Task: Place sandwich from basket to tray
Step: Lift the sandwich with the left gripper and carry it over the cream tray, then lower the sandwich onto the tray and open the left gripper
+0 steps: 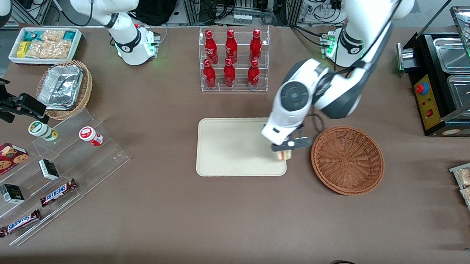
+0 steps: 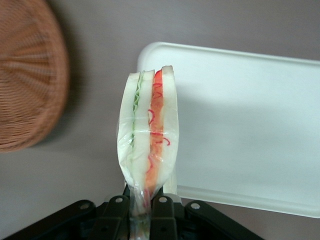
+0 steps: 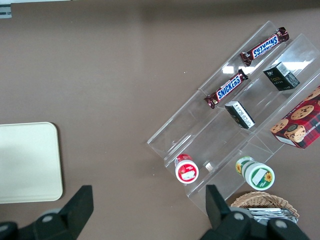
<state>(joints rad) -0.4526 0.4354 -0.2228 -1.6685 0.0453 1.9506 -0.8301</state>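
Sandwich [image 1: 284, 154], front view: held clamped in the gripper [image 1: 288, 147] above the tray [image 1: 230, 147] edge nearest the empty basket [image 1: 347, 160]; the carry step is judged underway. Wrist view: sandwich [image 2: 148, 130] is pinched at its wrapper; lowering farther over the tray [image 2: 250, 125] is called for next.

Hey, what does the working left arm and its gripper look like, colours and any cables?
The working left arm has glossy white shells with dark grey joint sections, one ending in a round grey cap. A green light glows at its base, and a thin black cable loops near the wrist. Its gripper, over the cream tray's edge beside the basket, is black, with bolted finger mounts.
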